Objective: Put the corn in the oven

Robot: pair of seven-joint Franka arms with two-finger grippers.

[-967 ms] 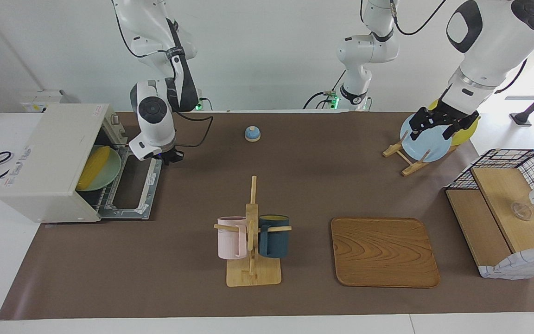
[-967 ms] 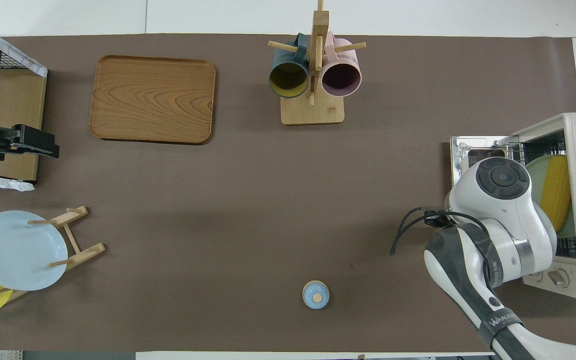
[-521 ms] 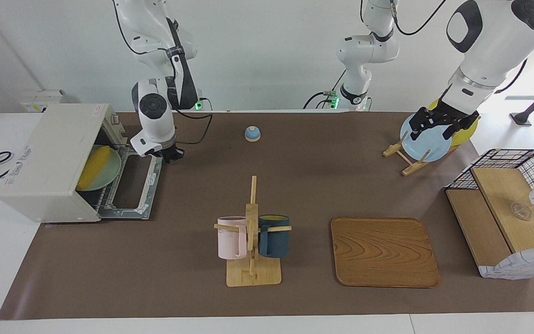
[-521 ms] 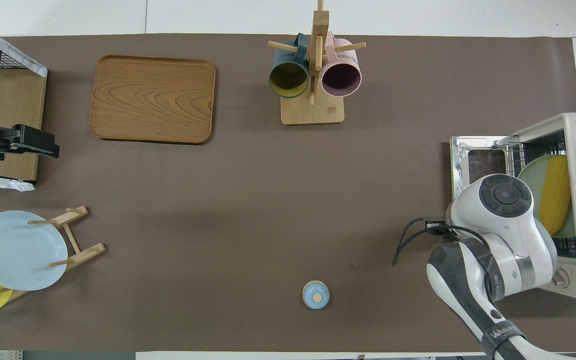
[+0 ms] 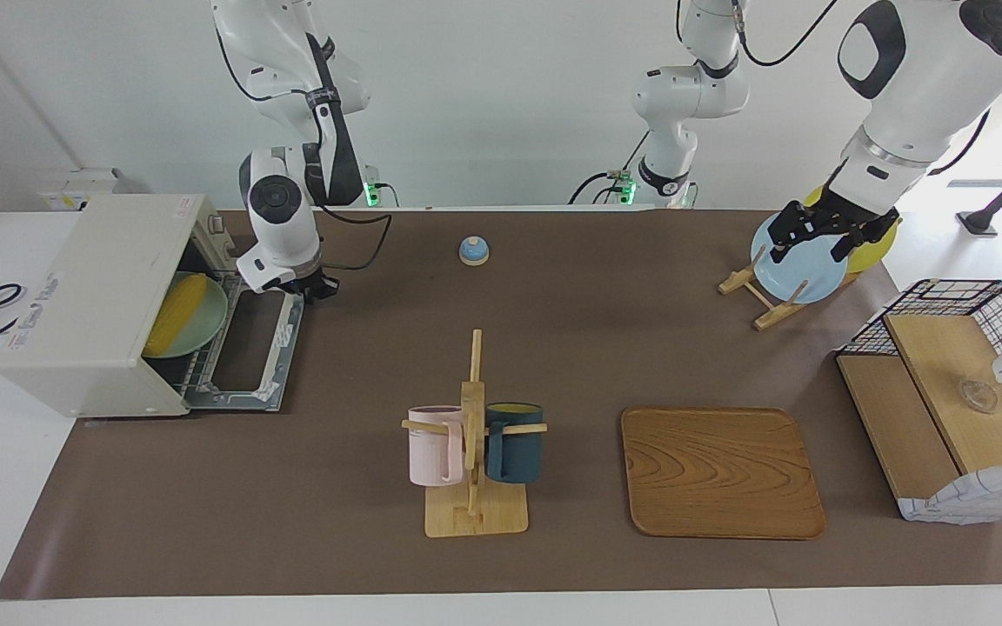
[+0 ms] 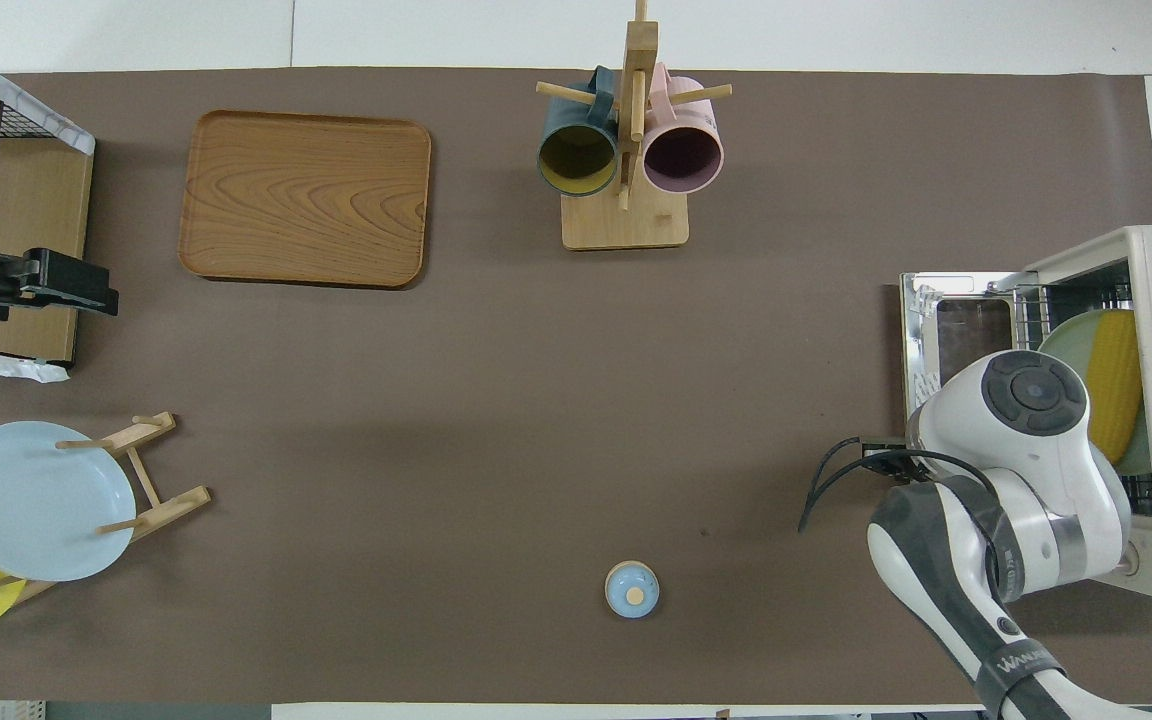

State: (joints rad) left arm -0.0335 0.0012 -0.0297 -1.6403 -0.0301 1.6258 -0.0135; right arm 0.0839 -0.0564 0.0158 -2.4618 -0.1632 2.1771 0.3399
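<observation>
A brown mat (image 5: 553, 348) covers the long table, and at the right arm's end of it the cream-white oven (image 5: 92, 300) stands with its glass door (image 5: 249, 348) dropped flat open. On the wire rack inside sits a pale green plate (image 5: 201, 326) carrying the corn (image 5: 172, 315), its yellow cob lying along the plate just within the oven mouth. The right gripper (image 5: 308, 289) hangs over the door's edge nearest the robots, its fingertips closed together and holding nothing. At the left arm's end, a wire-sided basket (image 5: 953, 300) holds two wooden boards, with a small clear glass object (image 5: 978, 396) resting on the upper one. The left gripper (image 5: 818, 235) waits high above the boards, away from the pale blue plate (image 5: 792, 269) that leans in a wooden plate stand (image 5: 753, 300), a yellow plate (image 5: 871, 248) propped next to the blue one; its jaws are spread wide, and they do not touch the plate. A bare wooden tray (image 5: 718, 469) lies farther from the robots, and beside it a wooden mug tree (image 5: 473, 469) carries a pink mug (image 5: 431, 445) and a dark blue mug (image 5: 514, 443). A small blue bell (image 5: 473, 250) sits near the robots' edge.
</observation>
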